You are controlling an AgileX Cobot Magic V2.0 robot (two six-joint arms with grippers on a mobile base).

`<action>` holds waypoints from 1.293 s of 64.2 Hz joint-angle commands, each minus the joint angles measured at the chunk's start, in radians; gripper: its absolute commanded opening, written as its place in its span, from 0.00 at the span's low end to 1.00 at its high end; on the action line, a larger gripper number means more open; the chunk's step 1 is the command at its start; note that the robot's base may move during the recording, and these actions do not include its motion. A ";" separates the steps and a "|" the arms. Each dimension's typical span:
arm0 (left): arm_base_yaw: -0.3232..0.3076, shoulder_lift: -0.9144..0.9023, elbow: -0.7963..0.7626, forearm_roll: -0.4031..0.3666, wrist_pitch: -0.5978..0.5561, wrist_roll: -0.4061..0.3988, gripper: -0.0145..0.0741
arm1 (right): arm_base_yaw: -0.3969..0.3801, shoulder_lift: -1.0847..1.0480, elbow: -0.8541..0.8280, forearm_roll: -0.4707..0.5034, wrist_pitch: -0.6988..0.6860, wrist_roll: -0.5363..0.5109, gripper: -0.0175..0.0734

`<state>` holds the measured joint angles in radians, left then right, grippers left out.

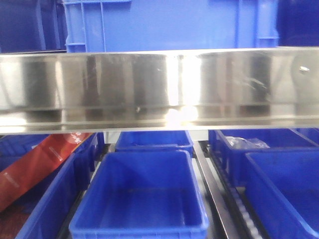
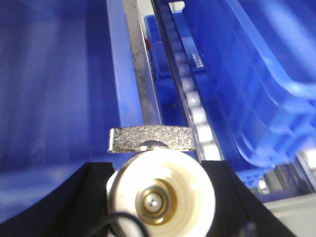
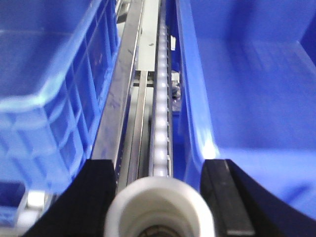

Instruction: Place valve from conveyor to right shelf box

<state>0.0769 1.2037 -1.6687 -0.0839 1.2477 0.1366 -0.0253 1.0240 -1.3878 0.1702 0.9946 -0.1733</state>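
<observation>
Left claw [image 2: 157, 165] hangs over the shelf [image 1: 159, 84], clenched on the valve [image 2: 160, 197] (white end toward the lens); right claw [image 3: 160, 165] grips a similar white fitting [image 3: 160, 207]. Delivery step, apparently: next, centre over the right box [image 1: 284, 194] and release.

- The valve [image 2: 157, 190] runs off the left wrist view's bottom edge, its lower end unseen.
- A white round part [image 3: 160, 210] in the right tool [image 3: 159, 170] is mostly cropped; its identity is unclear.
- The shelf [image 1: 159, 84] rail hides the far ends of the rear bins [image 1: 154, 138].
</observation>
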 commanded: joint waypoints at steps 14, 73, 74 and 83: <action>-0.006 -0.011 -0.011 -0.009 -0.042 -0.005 0.04 | 0.001 -0.010 -0.019 0.001 -0.062 -0.004 0.02; -0.006 -0.011 -0.011 -0.003 -0.042 -0.005 0.04 | 0.001 -0.010 -0.019 0.001 -0.062 -0.004 0.02; -0.006 -0.011 -0.011 -0.003 -0.042 -0.005 0.04 | 0.001 -0.010 -0.019 0.001 -0.062 -0.004 0.02; -0.006 -0.011 -0.011 -0.003 -0.042 -0.005 0.04 | 0.001 -0.010 -0.019 0.001 -0.062 -0.004 0.02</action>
<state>0.0769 1.2037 -1.6687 -0.0815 1.2477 0.1366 -0.0253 1.0240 -1.3878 0.1702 0.9946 -0.1733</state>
